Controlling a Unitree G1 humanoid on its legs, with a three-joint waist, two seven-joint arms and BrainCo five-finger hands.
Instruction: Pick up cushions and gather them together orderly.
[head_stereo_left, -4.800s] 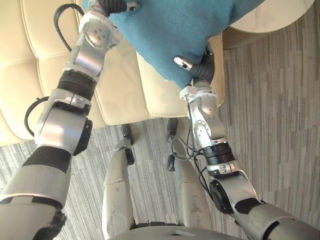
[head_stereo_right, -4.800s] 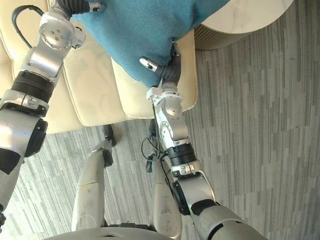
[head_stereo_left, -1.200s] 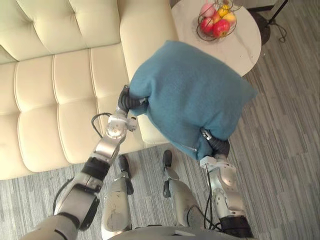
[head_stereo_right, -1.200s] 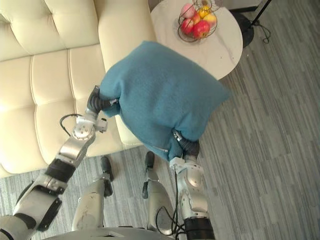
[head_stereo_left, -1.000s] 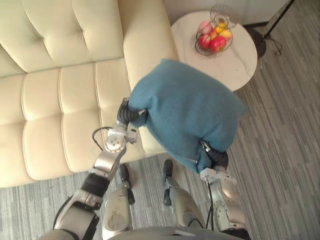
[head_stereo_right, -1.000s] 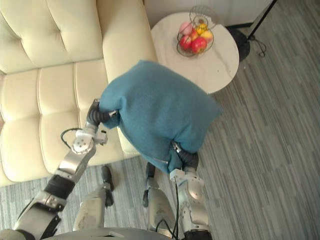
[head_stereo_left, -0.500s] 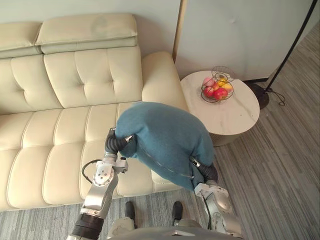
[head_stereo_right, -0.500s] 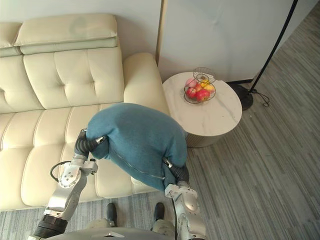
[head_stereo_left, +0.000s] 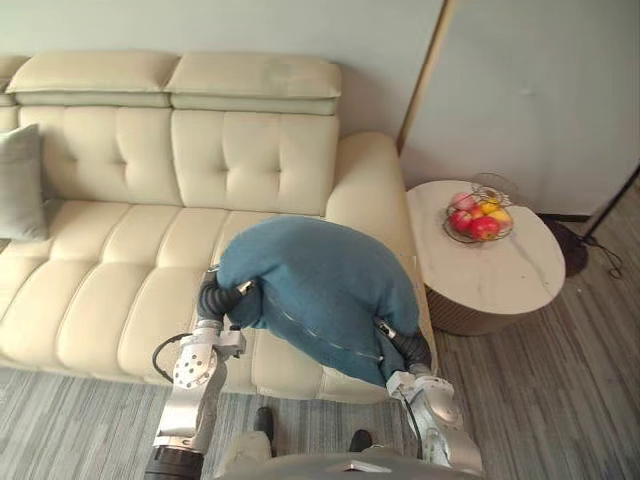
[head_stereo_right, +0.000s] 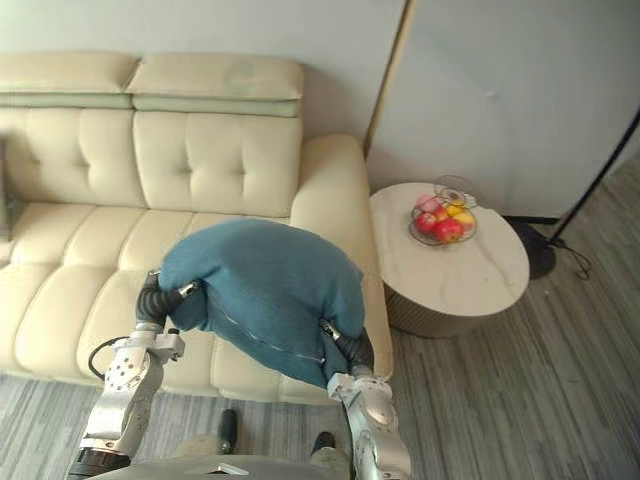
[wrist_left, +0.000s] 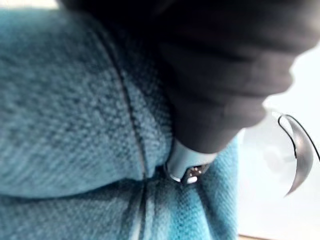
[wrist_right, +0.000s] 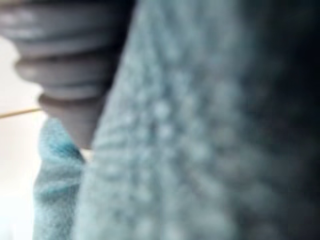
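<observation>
A large blue cushion (head_stereo_left: 320, 290) hangs over the right end of the cream sofa (head_stereo_left: 130, 250), carried between both hands. My left hand (head_stereo_left: 212, 300) grips its left corner, and a silver finger (wrist_left: 187, 169) digs into the cloth beside the seam. At the cushion's lower right corner my right hand (head_stereo_left: 412, 350) is curled on the fabric, its thumb lying along the seam. The blue cloth (wrist_right: 200, 150) presses right against the right wrist cover. A grey cushion (head_stereo_left: 22, 183) leans upright against the sofa's back at the far left.
A round marble side table (head_stereo_left: 505, 275) stands right of the sofa's arm, with a wire basket of fruit (head_stereo_left: 478, 215) on it. A floor lamp's black pole (head_stereo_right: 590, 185) and base (head_stereo_right: 540, 255) stand beyond the table. Grey striped floor lies in front.
The whole picture has shifted as the camera moved, bringing more of the sofa's left side and the grey cushion into sight. The blue cushion stays gripped between both hands.
</observation>
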